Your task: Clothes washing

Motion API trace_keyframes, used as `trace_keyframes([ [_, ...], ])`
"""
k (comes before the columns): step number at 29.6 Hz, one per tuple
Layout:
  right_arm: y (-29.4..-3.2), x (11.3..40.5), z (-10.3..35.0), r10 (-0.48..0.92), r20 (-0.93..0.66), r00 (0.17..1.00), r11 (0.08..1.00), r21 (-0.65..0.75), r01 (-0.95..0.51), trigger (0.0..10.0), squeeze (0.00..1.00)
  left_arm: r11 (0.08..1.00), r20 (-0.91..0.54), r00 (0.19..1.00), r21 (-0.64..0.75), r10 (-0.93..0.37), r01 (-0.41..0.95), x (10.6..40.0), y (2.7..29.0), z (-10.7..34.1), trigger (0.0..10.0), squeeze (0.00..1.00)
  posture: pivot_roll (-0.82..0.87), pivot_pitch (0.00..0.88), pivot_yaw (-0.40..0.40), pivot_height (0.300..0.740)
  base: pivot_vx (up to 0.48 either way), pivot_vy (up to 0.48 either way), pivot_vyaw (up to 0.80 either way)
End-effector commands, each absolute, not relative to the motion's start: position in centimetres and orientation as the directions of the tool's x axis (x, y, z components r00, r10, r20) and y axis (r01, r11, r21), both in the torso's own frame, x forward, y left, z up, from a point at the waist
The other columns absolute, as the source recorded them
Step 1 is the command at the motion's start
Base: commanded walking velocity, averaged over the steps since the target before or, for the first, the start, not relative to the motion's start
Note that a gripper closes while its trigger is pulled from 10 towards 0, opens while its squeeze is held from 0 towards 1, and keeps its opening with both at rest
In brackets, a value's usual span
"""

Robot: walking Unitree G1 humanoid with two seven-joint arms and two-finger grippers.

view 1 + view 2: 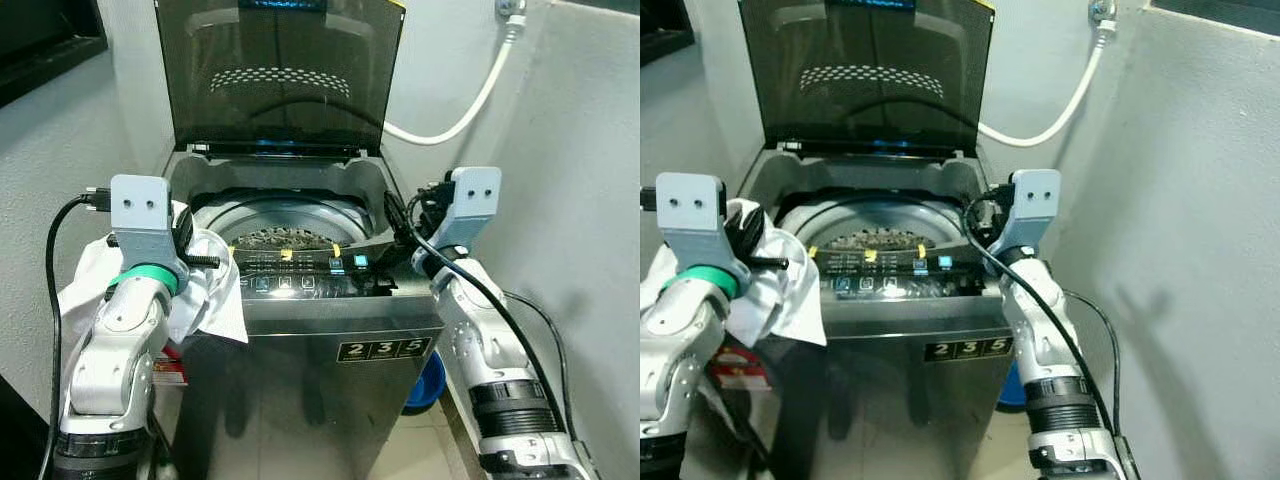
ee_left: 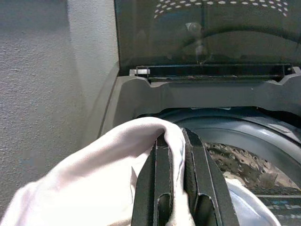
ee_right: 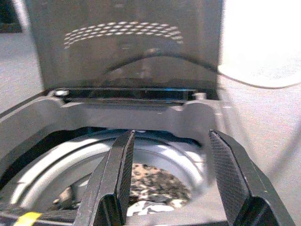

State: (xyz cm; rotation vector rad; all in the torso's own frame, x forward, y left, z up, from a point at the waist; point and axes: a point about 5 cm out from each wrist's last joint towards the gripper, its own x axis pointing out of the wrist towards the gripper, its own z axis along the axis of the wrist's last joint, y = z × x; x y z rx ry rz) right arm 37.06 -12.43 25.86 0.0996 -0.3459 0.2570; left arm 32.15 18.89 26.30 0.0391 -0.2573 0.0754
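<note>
a grey top-loading washing machine [image 1: 300, 330] stands in a narrow corner between rough pale plastered walls [image 1: 590, 200], filling the centre of the head views. its dark tinted lid [image 1: 280, 70] is raised upright at the top of the frame, and a white hose [image 1: 470, 105] curves from a wall fitting in the upper right down behind the machine. the silver drum [image 1: 280, 222] lies open below the lid, with a dark control panel [image 1: 310, 275] along the front edge and a "235" label on the front face. a blue tub [image 1: 428, 382] sits on the pale tiled floor [image 1: 415, 445] at the lower right, beside the machine.

at the left of the frame, the left gripper [image 2: 178, 165] pinches a crumpled white cloth garment [image 1: 215, 290] at the machine's left front corner, the cloth draping down behind the arm. at the right, the right gripper [image 3: 171, 176] hovers over the drum's right rim with its fingers spread apart, holding nothing.

the left wrist view shows the fabric squeezed between the two black fingers [image 2: 155, 188], which the head views do not show. the right wrist view looks into the drum, showing its perforated bottom in the lower centre.
</note>
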Motion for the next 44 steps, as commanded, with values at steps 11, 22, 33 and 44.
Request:
trace_keyframes([
  [11,-11.9,36.6,27.2,0.244,0.426,0.871,0.947,0.086,-0.308,10.0,0.0,0.997,0.374,0.927,0.061,0.023,-0.049,31.6,17.8,28.4,10.0,0.0,0.06,0.056,0.0,0.74,0.0,0.0,0.0],
  [22,-11.9,36.5,31.4,0.213,0.522,0.826,0.952,0.079,-0.296,10.0,0.0,0.987,0.458,0.883,0.154,-0.103,0.036,32.0,15.9,31.0,10.0,0.0,0.06,0.05,0.001,0.74,0.18,0.0,0.0],
  [33,-12.9,35.9,34.1,0.143,0.61,0.779,0.951,0.133,-0.279,10.0,0.0,0.977,0.525,0.828,0.182,-0.195,0.115,32.0,14.0,33.1,10.0,0.0,0.06,0.048,0.007,0.74,0.472,0.0,0.0],
  [44,-12.9,36.1,32.9,0.151,0.575,0.804,0.953,0.131,-0.273,10.0,0.0,0.974,0.498,0.841,0.178,-0.21,0.138,32.0,14.0,32.5,10.0,0.0,0.06,0.044,0.006,0.74,0.218,0.0,0.0],
])
